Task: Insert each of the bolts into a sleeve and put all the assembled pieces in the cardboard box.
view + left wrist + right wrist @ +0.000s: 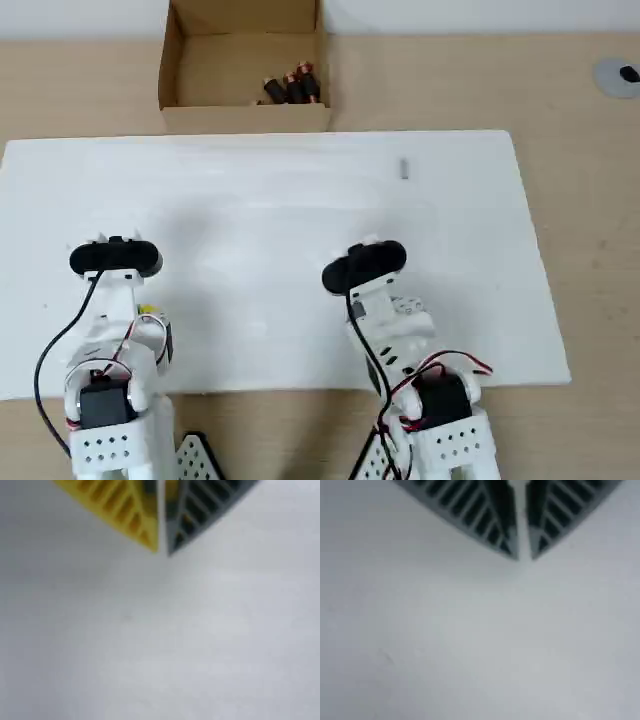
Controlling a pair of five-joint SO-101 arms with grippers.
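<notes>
Left hand (162, 550) and right hand (524, 557), both clenched empty, hang over the white sheet (260, 200). A small grey piece (405, 168) lies ahead, with assembled pieces (292, 88) in the cardboard box (180, 80).

The cardboard box (245, 118) runs off the high view's top edge. The dark and copper pieces (292, 88) in its lower right corner are too small to count. A grey speck (404, 168) at upper right on the white sheet (250, 200) is too small to name. The wrist views' top edges cut off the left end effector (162, 551) and the right end effector (524, 557).
</notes>
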